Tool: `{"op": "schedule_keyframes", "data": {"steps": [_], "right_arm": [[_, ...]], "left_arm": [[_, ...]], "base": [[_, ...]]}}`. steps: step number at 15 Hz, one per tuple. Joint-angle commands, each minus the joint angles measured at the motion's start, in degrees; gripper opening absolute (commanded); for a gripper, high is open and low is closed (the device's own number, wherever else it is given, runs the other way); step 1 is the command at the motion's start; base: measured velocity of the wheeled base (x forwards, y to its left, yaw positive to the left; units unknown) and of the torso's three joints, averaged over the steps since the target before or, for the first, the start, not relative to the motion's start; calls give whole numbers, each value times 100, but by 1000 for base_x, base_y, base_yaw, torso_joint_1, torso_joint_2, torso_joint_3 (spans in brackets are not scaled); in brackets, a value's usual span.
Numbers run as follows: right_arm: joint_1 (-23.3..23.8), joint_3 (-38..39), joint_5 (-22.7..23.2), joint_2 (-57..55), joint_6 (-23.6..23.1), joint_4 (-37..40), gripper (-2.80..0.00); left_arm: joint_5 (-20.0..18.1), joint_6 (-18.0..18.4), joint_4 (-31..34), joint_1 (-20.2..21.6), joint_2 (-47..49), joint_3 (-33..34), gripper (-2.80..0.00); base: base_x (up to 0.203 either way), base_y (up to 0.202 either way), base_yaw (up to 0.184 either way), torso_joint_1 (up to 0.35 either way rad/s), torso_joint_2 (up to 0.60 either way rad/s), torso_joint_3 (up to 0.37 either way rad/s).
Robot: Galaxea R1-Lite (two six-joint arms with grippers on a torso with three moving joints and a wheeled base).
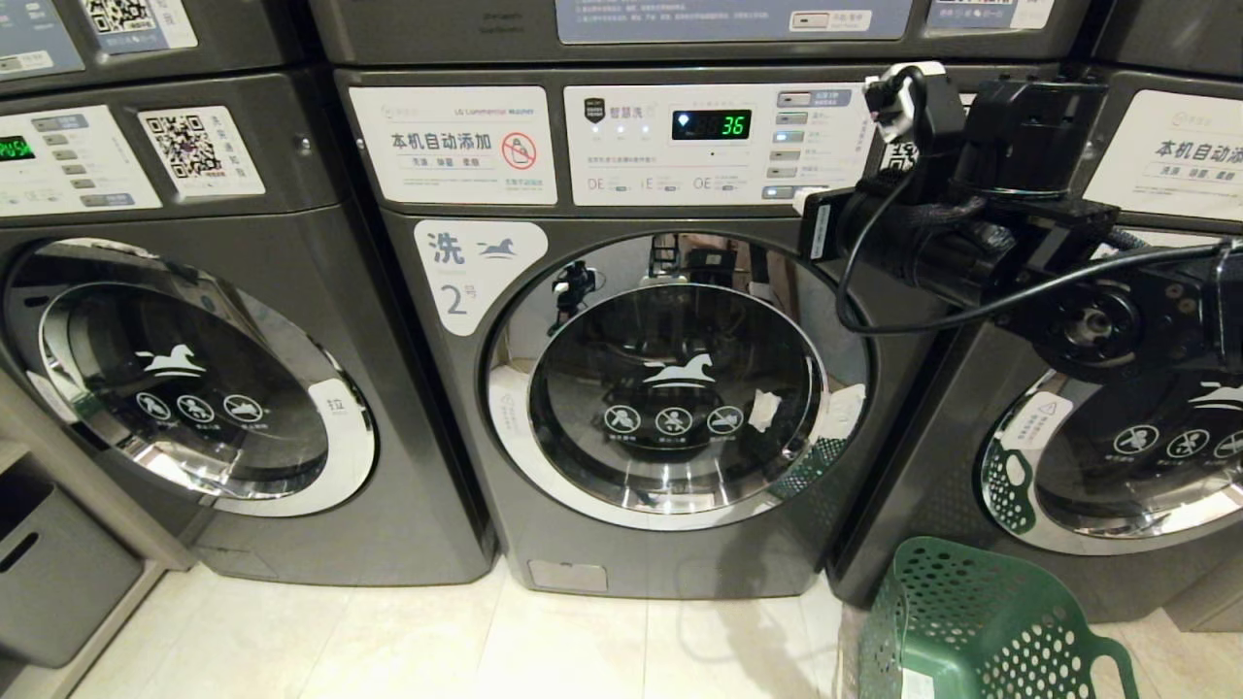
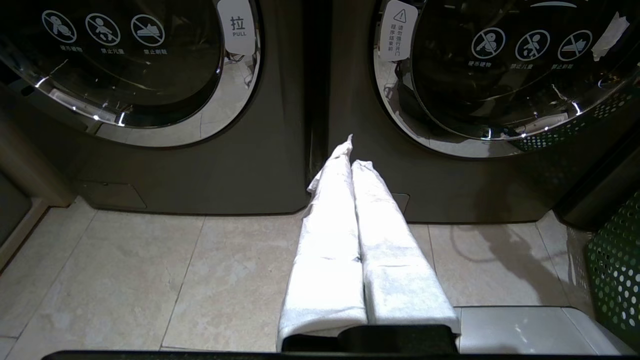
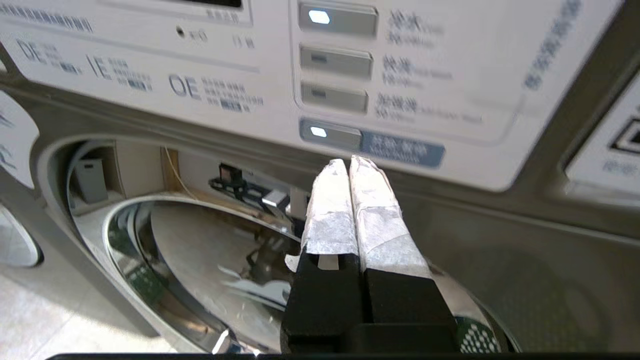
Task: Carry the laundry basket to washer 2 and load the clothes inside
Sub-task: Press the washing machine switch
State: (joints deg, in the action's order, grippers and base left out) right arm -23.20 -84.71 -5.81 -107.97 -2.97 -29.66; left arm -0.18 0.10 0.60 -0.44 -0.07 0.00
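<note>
Washer 2 stands in the middle of the head view, its round door closed and its display showing 36. The green perforated laundry basket sits on the floor at the lower right; no clothes show in it. My right gripper is raised at the washer's control panel. It is shut and empty, its white-taped fingertips just below a lit button. My left gripper hangs low, shut and empty, facing the seam between two washers. The basket's edge lies to its side.
Matching washers stand on both sides of washer 2, one at the left and one at the right, both with closed doors. A grey bin sits at the far left. Pale tile floor runs along the front.
</note>
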Motion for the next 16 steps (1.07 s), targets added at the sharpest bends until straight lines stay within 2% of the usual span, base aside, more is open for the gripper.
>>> {"op": "schedule_keyframes", "data": {"steps": [1, 4, 16], "right_arm": [[-9, -174, -9, -172, -20, -34, -280], [-9, -322, -51, -278, -80, -265, -280], [-27, -588, -51, -559, -96, -250, -280]], "left_arm": [[1, -1, 2, 0, -10, 9, -280], [1, -1, 2, 0, -10, 9, -280], [1, -1, 2, 0, -10, 9, -280]], "base": [[0, 0, 0, 0, 0, 0], [0, 0, 0, 0, 0, 0], [0, 0, 0, 0, 0, 0]]}}
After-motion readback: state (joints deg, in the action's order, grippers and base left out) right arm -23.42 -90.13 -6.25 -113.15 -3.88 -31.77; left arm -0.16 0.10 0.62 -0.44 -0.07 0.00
